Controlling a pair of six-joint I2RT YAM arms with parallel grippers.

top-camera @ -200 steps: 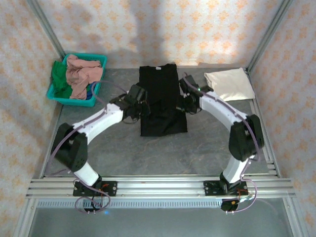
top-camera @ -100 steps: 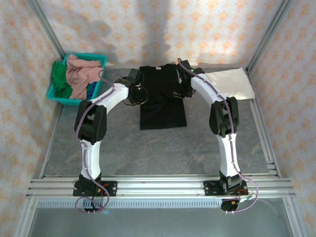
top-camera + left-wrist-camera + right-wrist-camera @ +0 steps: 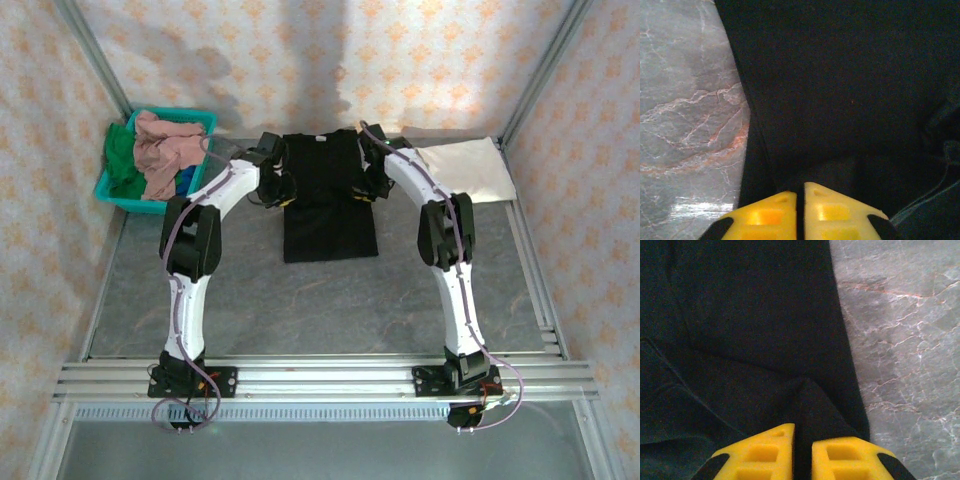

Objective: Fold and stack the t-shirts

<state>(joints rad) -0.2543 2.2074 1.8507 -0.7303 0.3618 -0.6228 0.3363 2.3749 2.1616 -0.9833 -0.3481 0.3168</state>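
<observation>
Both jaws (nearly closed) pinch opposite side edges of the black t-shirt [image 3: 328,215].

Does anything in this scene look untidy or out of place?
Only the teal basket at the far left stands out: a pink shirt and a green shirt are heaped in it and drape over its rim. The black t-shirt and the folded cream-white shirt lie neatly.

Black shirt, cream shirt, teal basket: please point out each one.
black shirt [image 3: 330,225], top view, lower middle of the cloth.
cream shirt [image 3: 465,170], top view, middle of the folded cloth.
teal basket [image 3: 135,202], top view, its near wall.
</observation>
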